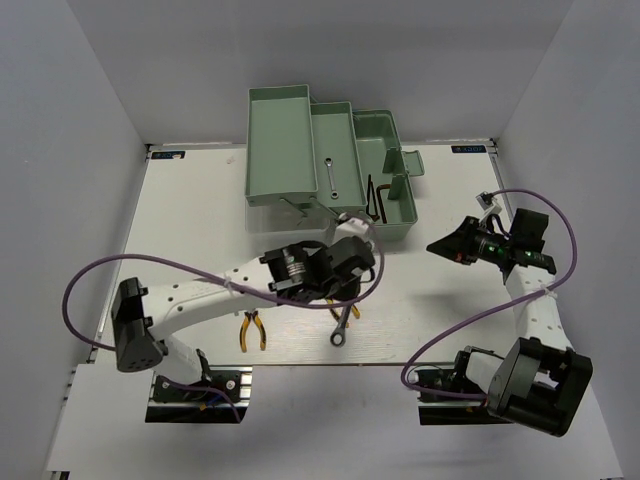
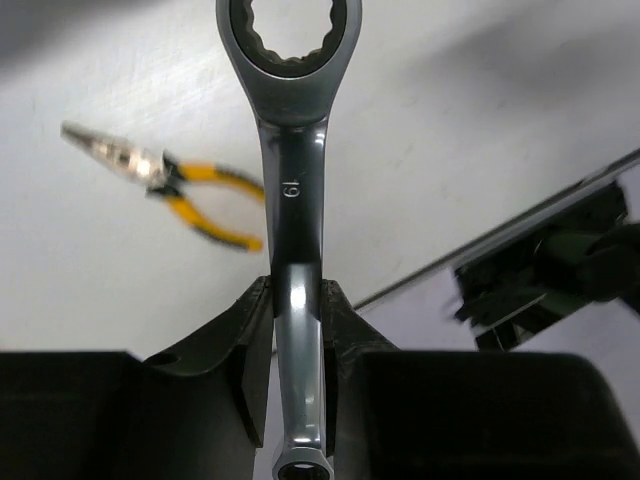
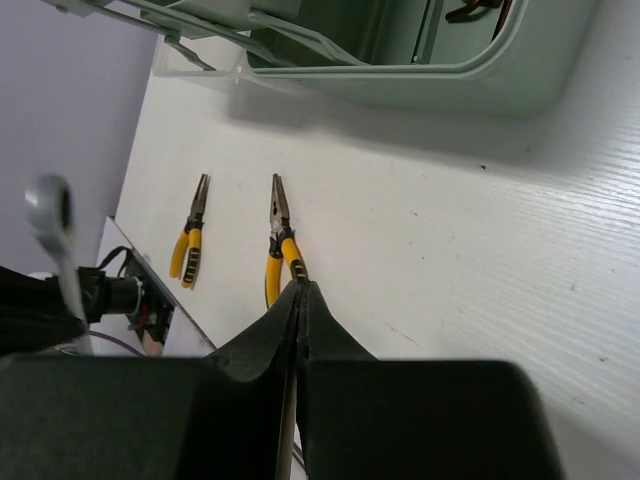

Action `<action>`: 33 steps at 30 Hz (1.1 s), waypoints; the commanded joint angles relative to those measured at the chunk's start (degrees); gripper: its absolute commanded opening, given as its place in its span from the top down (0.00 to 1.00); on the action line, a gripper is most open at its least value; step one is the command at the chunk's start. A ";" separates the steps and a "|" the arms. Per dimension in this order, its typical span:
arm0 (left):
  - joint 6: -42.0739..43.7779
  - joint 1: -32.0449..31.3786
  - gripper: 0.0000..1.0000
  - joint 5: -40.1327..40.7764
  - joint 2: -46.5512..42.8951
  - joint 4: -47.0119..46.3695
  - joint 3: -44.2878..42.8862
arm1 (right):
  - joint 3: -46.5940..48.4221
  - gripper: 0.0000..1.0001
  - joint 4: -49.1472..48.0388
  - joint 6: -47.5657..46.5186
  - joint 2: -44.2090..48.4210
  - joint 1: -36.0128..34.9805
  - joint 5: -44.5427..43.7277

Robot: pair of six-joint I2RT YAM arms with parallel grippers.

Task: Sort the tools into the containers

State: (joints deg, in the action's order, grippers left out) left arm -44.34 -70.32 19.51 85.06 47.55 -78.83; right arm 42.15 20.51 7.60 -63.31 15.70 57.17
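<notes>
Pliers (image 1: 250,330) with yellow handles lie nearest the front edge of the white counter (image 1: 200,200), just left of the middle. A second pair (image 1: 353,311) lies a little farther in and to the right. The overhead view half hides it under the left arm, while the right wrist view shows both pairs, side by side with their noses pointing the same way.

Over the second pair, the long wrench (image 2: 292,180) hangs off the counter in the left claw (image 2: 297,300). Only the left wrist view shows this grip closely: the two fingers pinch the shaft partway along, the ring end sticks out beyond them, and "19" is stamped on the metal.

Farther right, the right claw (image 3: 300,300) hovers above the counter near the right front corner of the toolbox (image 1: 385,135). Its own camera shows the fingers pressed together with nothing between them.

At the far side stands the pale green toolbox, its trays folded out to the left. The overhead view looks inside: a short wrench (image 1: 332,175) lies in the middle tray, and dark hex keys (image 1: 374,197) lie in the main compartment on the right.
</notes>
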 commanded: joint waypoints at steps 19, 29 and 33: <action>22.98 30.68 1.00 -2.37 36.49 -14.74 -55.82 | -2.60 1.00 0.23 -2.94 5.65 0.38 0.23; 24.74 34.55 0.73 -6.50 43.44 -14.33 -60.22 | -2.78 0.58 -0.03 -3.64 3.98 0.55 1.98; 24.74 35.08 0.32 -7.72 42.92 -14.94 -59.51 | -2.78 0.39 0.49 -5.74 3.37 -0.14 5.93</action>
State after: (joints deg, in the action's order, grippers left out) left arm -19.99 -36.07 13.80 131.39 35.66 -136.86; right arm 39.48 21.08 4.12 -59.70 15.77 58.78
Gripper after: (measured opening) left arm 0.655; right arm 0.597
